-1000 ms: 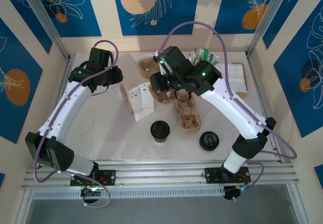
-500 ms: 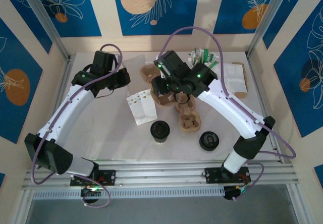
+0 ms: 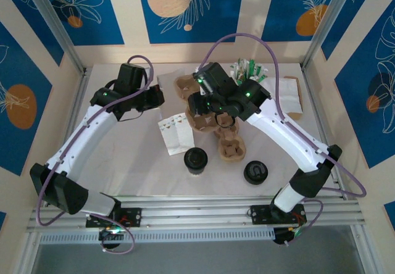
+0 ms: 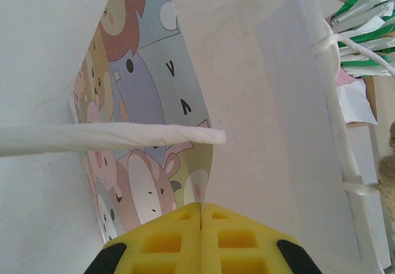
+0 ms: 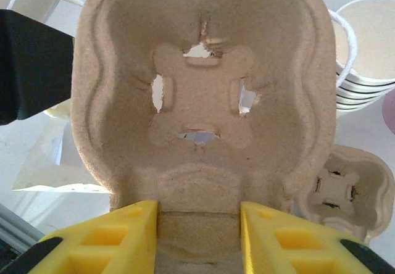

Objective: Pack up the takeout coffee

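The right hand clamps the near rim of a pulp cup carrier. My guess is that the carrier is being readied, so keep it level, wells upward, and lower it into the paper bag. The left hand is pressed together at the fold of a printed paper bag; whether paper is caught I cannot tell. The takeout coffee and a flat black lid sit toward the table's six o'clock, untouched.

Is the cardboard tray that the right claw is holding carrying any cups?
Empty. The cup carrier pinched in the right gripper shows only a bare pulp pocket and open slits, no cup.
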`<state>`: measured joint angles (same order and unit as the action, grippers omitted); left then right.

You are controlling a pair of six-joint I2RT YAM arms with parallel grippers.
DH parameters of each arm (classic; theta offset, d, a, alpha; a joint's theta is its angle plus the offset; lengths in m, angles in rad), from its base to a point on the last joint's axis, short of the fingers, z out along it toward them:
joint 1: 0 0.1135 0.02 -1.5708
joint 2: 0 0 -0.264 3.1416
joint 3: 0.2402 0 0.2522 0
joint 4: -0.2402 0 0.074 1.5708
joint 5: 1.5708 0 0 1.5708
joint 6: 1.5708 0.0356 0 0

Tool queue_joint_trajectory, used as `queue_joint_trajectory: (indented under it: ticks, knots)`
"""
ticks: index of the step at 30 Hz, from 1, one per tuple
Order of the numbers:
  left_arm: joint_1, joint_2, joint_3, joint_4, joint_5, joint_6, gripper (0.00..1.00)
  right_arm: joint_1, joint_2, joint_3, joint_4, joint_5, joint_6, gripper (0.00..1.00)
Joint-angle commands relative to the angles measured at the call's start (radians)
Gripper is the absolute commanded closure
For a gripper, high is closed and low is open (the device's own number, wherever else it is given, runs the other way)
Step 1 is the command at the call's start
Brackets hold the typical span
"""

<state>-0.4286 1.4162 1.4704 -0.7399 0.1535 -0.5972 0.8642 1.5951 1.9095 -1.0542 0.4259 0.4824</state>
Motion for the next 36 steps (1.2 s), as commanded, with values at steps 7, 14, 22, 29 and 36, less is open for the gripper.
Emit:
queue_joint_trajectory:
  ticks: [7, 14, 22, 29, 36]
  knots:
    - [-0.027, -0.038, 0.006, 0.01, -0.002, -0.035, 0.87, 0.013, -0.009, 0.063, 0.01, 0.011, 0.028, 0.62]
    - [-0.033, -0.082, 0.023, 0.048, -0.016, -0.062, 0.68, 0.03, 0.026, 0.139, -0.027, 0.057, 0.05, 0.62]
    - [-0.033, -0.207, 0.044, 0.003, -0.166, 0.038, 0.51, 0.064, 0.1, 0.249, -0.032, 0.107, 0.091, 0.62]
    - [-0.032, -0.492, -0.182, 0.003, -0.375, 0.059, 0.59, 0.089, 0.21, 0.396, -0.084, 0.167, 0.14, 0.62]
    - [-0.032, -0.608, -0.545, 0.105, -0.335, -0.122, 0.67, 0.095, 0.287, 0.467, -0.064, 0.231, 0.207, 0.63]
